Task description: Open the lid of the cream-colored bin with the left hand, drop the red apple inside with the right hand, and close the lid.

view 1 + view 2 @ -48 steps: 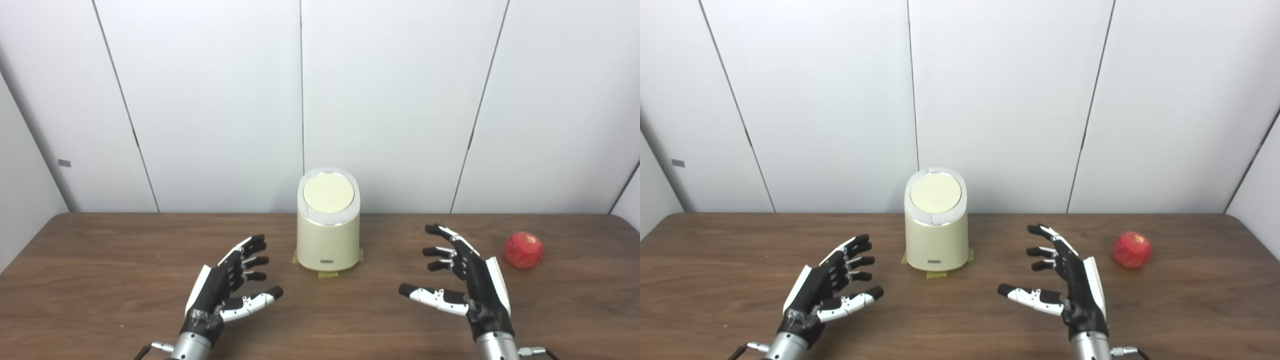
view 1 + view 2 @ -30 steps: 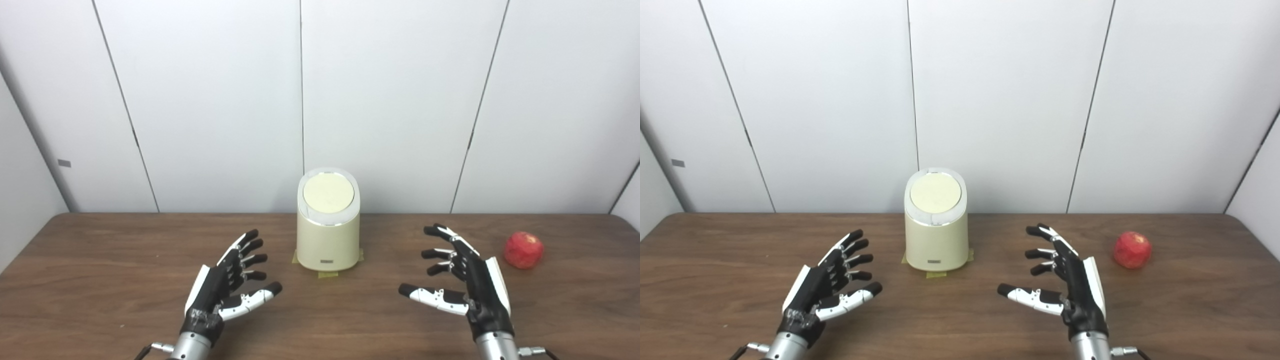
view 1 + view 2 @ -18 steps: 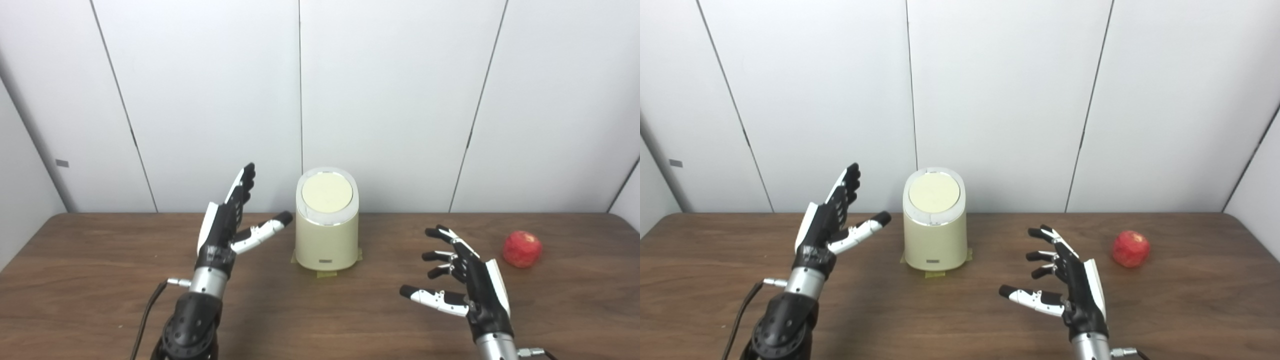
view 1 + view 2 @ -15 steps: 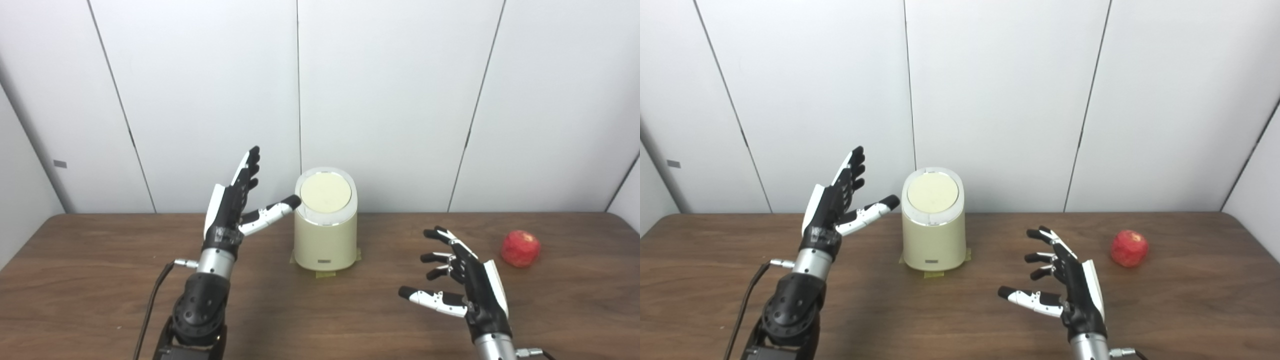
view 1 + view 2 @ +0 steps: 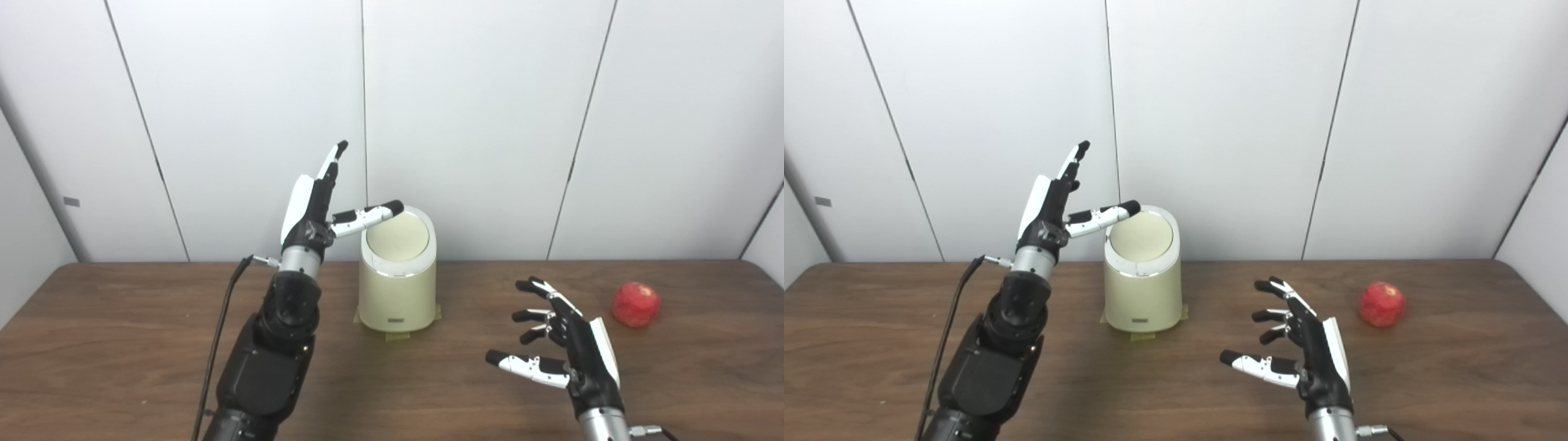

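Two robot hands share a brown table [image 5: 122,343] in the left eye view, and only one is at work. Raised beside the cream-colored bin [image 5: 397,294], the left hand [image 5: 315,202] holds nothing, its fingers [image 5: 331,165] straight, pointing up and close together, and its thumb [image 5: 367,214] reaching across the upper left rim of the lid [image 5: 401,237]; whether the thumb touches the rim cannot be told. The bin stands upright at the table's far middle, long axis vertical, its round lid shut and sloped toward the camera. By the look of it, the opening step is in hand and not yet done; the next move likely calls for the hand to come down on the lid and press or tip it.

From the right eye view, the right hand [image 5: 1304,358] waits low over the table's near right, empty, fingers spread and slightly curled, thumb out to the left. Well apart from it, near the far right edge, the red apple [image 5: 1382,304] sits on the wood, roundish, with no clear long axis and its stem end too small to make out. Tape [image 5: 1142,336] shows under the bin's base, which suggests it will stay put when pushed.
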Tool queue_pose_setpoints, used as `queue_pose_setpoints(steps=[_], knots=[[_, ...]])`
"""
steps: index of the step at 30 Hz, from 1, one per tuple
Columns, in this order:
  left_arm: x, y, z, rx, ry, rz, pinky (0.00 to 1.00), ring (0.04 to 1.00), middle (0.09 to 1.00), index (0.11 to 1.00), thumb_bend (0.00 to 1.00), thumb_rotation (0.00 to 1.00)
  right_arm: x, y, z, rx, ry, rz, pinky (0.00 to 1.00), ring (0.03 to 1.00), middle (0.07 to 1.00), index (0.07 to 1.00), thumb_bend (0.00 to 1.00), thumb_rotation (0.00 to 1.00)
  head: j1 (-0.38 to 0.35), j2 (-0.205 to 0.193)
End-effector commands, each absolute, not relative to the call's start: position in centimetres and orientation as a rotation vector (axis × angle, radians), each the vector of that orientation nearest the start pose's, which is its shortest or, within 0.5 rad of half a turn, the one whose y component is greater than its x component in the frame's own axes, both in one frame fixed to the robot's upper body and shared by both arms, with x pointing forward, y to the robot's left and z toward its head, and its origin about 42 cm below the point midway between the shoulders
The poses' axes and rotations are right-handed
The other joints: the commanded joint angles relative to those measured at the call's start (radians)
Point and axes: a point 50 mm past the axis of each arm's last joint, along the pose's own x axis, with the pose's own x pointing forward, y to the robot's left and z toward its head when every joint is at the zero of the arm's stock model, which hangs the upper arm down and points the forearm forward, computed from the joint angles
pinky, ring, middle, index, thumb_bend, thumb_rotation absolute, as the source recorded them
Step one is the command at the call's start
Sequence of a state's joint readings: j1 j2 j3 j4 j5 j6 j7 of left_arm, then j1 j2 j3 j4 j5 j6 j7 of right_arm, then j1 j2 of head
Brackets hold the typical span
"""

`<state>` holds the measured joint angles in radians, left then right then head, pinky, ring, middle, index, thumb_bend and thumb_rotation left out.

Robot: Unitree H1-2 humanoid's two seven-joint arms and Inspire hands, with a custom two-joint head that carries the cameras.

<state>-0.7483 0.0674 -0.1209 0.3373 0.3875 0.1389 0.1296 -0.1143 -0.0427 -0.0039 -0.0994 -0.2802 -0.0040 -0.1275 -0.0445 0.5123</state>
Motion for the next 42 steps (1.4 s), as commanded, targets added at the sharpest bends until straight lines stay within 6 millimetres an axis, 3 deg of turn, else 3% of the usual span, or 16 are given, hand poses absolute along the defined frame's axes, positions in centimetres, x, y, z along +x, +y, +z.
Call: queue_pose_setpoints(steps=[1,3,8,16,21,34,42], knots=[[49.4,13.8,31.4,0.579,-0.439,0.013,0.80,0.992,1.000,1.000,0.94,0.39,32.2,-21.7,18.1,-0.292,-0.346,-0.137,0.43,0.633,0.882,0.744,0.67,0.00,-0.001,0.001],[49.9,13.8,31.1,0.633,-0.440,0.019,0.80,0.997,1.000,1.000,0.93,0.38,32.2,-21.6,18.1,-0.294,-0.344,-0.141,0.43,0.629,0.879,0.741,0.67,0.00,-0.004,0.002],[50.9,14.0,30.4,0.701,-0.432,0.002,0.92,1.000,1.000,1.000,0.93,0.30,32.3,-21.4,18.2,-0.292,-0.347,-0.138,0.43,0.618,0.870,0.730,0.66,0.00,-0.010,0.001],[51.4,13.7,29.2,0.844,-0.391,-0.031,0.90,1.000,1.000,1.000,0.96,0.23,32.2,-21.1,18.4,-0.293,-0.346,-0.136,0.43,0.617,0.866,0.721,0.65,0.00,-0.010,0.004],[51.4,13.8,28.6,0.937,-0.366,-0.047,0.99,1.000,1.000,1.000,0.97,0.17,32.2,-21.1,18.3,-0.280,-0.346,-0.136,0.43,0.612,0.860,0.717,0.65,0.00,-0.011,0.005],[50.9,13.3,27.1,1.319,-0.402,-0.033,1.00,1.000,1.000,1.000,1.00,0.22,32.0,-20.9,18.5,-0.281,-0.347,-0.132,0.42,0.582,0.845,0.710,0.63,0.00,-0.013,0.014],[50.8,13.4,27.9,1.677,-0.512,-0.072,1.00,1.000,1.000,1.000,1.00,0.21,32.0,-20.9,18.5,-0.281,-0.349,-0.129,0.42,0.575,0.838,0.705,0.62,0.00,-0.013,0.016]])
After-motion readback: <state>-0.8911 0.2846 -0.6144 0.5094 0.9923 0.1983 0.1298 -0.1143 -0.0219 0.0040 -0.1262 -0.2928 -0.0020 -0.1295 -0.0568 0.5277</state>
